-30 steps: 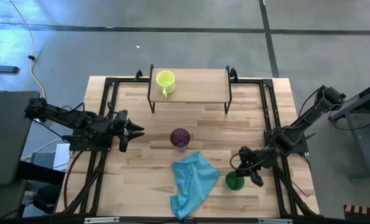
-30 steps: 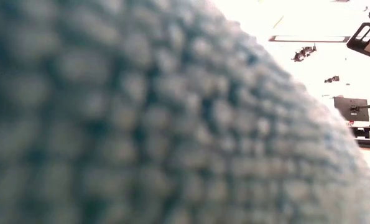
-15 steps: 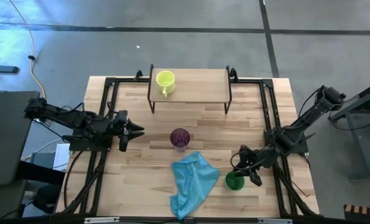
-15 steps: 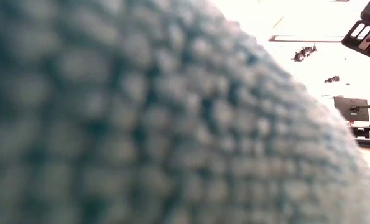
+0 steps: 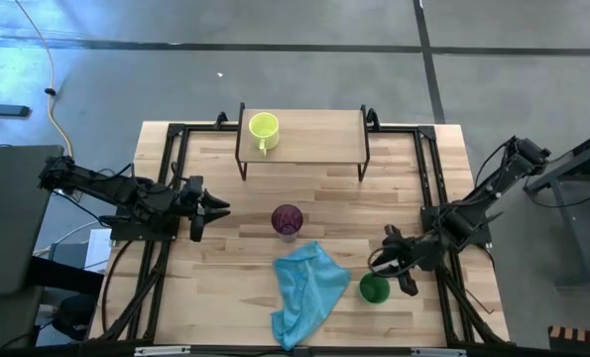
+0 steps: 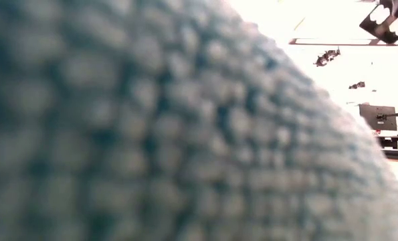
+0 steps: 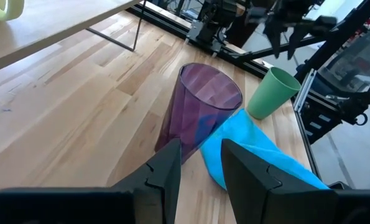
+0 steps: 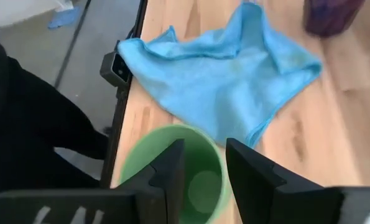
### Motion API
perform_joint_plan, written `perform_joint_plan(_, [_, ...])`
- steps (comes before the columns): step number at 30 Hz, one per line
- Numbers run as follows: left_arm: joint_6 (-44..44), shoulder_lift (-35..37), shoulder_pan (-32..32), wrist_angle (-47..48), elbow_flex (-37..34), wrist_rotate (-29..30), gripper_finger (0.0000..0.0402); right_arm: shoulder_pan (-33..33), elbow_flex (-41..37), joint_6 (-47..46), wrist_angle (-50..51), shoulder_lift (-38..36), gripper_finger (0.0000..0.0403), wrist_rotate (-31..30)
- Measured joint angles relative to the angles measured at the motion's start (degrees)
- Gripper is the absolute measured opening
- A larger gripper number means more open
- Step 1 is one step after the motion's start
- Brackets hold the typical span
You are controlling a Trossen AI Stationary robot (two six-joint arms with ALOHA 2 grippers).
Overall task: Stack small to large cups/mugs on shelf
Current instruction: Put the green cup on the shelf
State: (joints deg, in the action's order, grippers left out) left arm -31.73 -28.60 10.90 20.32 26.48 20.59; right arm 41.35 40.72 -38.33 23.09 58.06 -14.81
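The yellow-green mug (image 5: 263, 127) stands on the left end of the shelf (image 5: 319, 129) at the table's far edge. The purple cup (image 5: 288, 219) stands upright mid-table, ahead of my left gripper (image 5: 218, 208), which waits open at the left with nothing between its fingers (image 7: 170, 168). The green cup (image 5: 374, 289) stands upright on its base at the near right. My right gripper (image 5: 392, 268) hangs open just above it, slanting down. The left wrist view shows this gripper (image 7: 288, 25) clear of the cup (image 7: 272, 93).
A light blue cloth (image 5: 307, 291) lies crumpled between the purple cup and the green cup, reaching the near edge. It fills almost the whole low view (image 6: 152, 134). Black frame rails (image 5: 171, 169) run along the table's left and right sides.
My right gripper has risen a little above the green cup and its wrist has rolled somewhat. The cup stays standing where it was. The left arm, the purple cup, the mug and the cloth have kept still.
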Motion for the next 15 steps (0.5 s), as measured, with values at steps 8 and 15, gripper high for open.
perform_joint_plan(8, [0.86,0.00,0.00,0.87,0.00,0.02,0.0104,0.44,9.26,0.84,14.07,3.87,0.0110,-1.18])
perform_joint_plan(15, [1.07,0.00,0.00,0.87,0.00,-0.03,0.0104,1.53,12.04,-0.75,14.05,10.22,0.0110,0.64])
